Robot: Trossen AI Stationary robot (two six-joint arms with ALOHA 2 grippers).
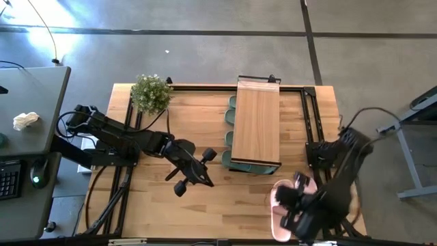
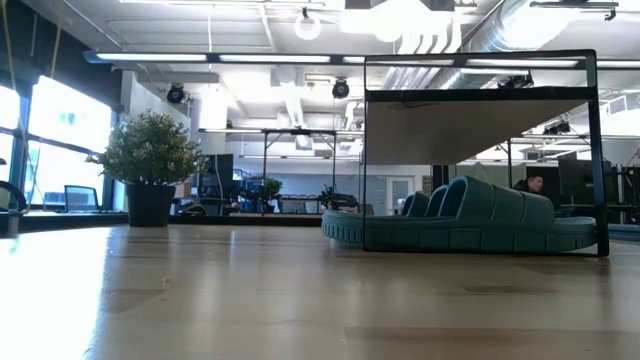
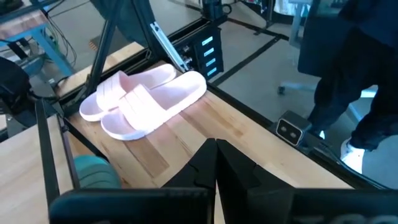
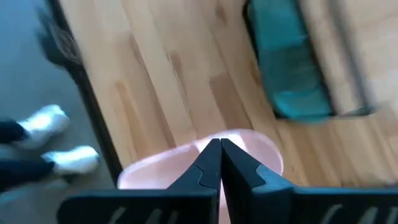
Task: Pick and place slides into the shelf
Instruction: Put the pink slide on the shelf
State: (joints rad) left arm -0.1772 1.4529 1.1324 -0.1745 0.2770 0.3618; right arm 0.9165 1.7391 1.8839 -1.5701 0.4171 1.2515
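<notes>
Judging by their look, the pink slides [image 3: 144, 99] are light and rubbery – best taken by the wide strap; they lie together near the table's corner, under the right gripper [image 4: 219, 149], its fingers closed and empty. The left gripper [image 3: 216, 149] waits mid-table, also closed. The shelf [image 1: 257, 123] already holds green slides [image 2: 470, 220] beneath its top.

Bright overhead lights, blurred right-wrist view

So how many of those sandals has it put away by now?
The green slides already sit under the shelf, though the exact count is hard to tell. The pink slides are still out on the table. The right gripper hovers over them, fingers shut, while the left gripper waits mid-table.
</notes>
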